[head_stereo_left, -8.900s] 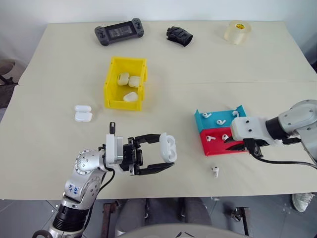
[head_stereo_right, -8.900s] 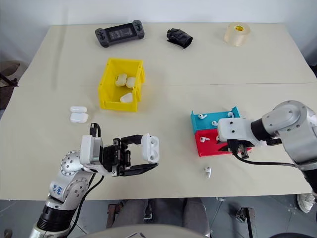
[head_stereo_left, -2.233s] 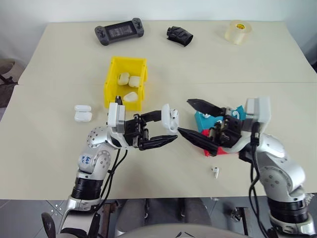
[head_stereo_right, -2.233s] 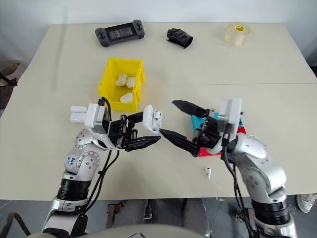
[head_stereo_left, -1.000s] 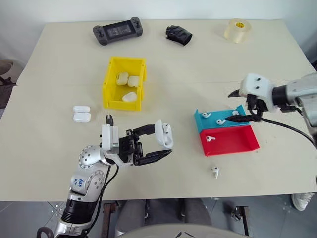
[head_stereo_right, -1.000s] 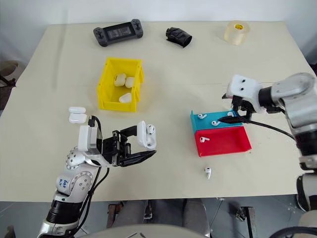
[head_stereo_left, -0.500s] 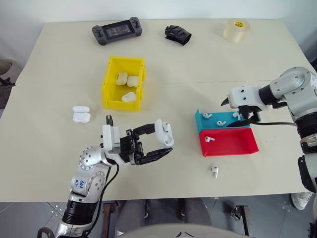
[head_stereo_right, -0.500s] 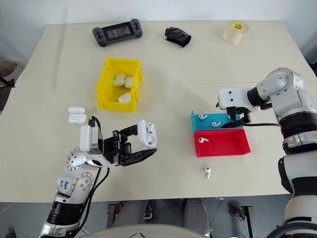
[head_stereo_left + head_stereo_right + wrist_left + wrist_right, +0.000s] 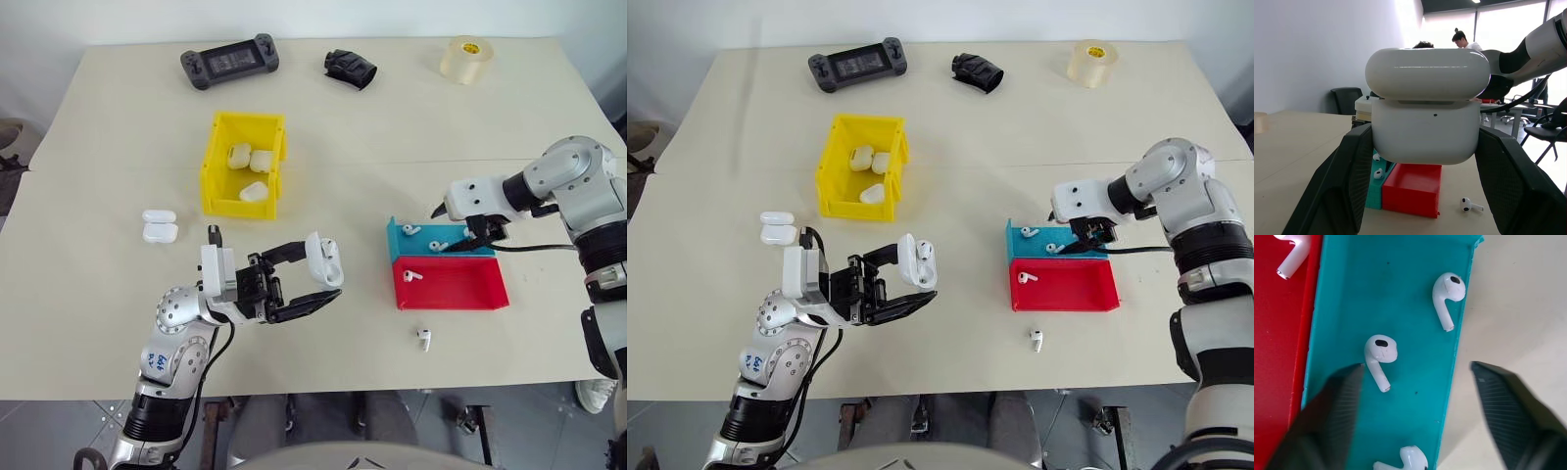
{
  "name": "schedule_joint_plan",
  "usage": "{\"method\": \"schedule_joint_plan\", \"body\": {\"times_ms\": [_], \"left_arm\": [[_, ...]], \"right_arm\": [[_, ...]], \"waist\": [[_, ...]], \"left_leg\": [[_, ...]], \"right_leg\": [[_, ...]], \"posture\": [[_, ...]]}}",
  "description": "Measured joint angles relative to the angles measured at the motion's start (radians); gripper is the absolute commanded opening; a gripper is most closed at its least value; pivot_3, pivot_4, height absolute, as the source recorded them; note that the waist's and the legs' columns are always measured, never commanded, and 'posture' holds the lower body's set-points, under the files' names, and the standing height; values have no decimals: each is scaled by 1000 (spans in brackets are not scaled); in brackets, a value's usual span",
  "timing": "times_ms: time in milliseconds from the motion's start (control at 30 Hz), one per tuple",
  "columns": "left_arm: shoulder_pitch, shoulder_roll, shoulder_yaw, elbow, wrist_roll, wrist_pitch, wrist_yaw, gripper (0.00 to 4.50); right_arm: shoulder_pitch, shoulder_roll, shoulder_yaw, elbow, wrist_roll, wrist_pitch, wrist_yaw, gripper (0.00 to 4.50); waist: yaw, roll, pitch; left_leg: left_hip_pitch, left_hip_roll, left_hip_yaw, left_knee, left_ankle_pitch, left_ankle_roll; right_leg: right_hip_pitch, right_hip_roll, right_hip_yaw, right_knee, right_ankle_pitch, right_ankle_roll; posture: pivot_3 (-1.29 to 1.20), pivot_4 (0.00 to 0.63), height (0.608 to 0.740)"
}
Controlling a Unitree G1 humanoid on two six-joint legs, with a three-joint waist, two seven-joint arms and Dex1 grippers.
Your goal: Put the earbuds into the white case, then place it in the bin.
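My left gripper (image 9: 315, 281) is shut on the white case (image 9: 324, 262), held above the table's front with its lid flipped open; the left wrist view shows the case (image 9: 1425, 132) squeezed between both fingers. My right gripper (image 9: 1418, 396) hangs open over the blue tray (image 9: 427, 240), fingers either side of one of the earbuds (image 9: 1378, 352). Two more earbuds (image 9: 1447, 291) lie in that tray. Another earbud (image 9: 412, 275) lies in the red tray (image 9: 460, 291), and one (image 9: 424, 338) lies on the table before it. The yellow bin (image 9: 211, 171) stands at the centre-left, with three white cases inside.
One more white case lies left of the bin. Along the far edge are a game controller (image 9: 229, 61), a black object (image 9: 351, 69) and a tape roll (image 9: 466, 59). Beyond the table, the left wrist view shows people and office chairs.
My right gripper has come down and slightly left onto the blue tray, rolling as it went, and its fingers stand wider apart. The left gripper and case have stayed put.
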Motion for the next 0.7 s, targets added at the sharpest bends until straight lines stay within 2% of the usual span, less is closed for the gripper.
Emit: {"method": "schedule_joint_plan", "body": {"times_ms": [533, 667, 700], "left_arm": [[-7, 3, 3, 19, 0, -6, -1, 2753], [-8, 4, 3, 29, 0, -7, -1, 2753], [-8, 4, 3, 29, 0, -7, -1, 2753]], "right_arm": [[78, -8, -12, -132, 24, 64, 4, 3229], [81, -9, -12, -134, 26, 72, 5, 2395], [82, -9, -12, -135, 26, 72, 5, 2395]], "waist": [[0, 0, 0], [0, 0, 0], [0, 0, 0]], "left_leg": [[0, 0, 0, 0, 0, 0], [0, 0, 0, 0, 0, 0], [0, 0, 0, 0, 0, 0]], "right_leg": [[0, 0, 0, 1, 0, 0], [0, 0, 0, 1, 0, 0], [0, 0, 0, 1, 0, 0]], "posture": [[0, 150, 740], [0, 150, 740], [0, 150, 740]]}}
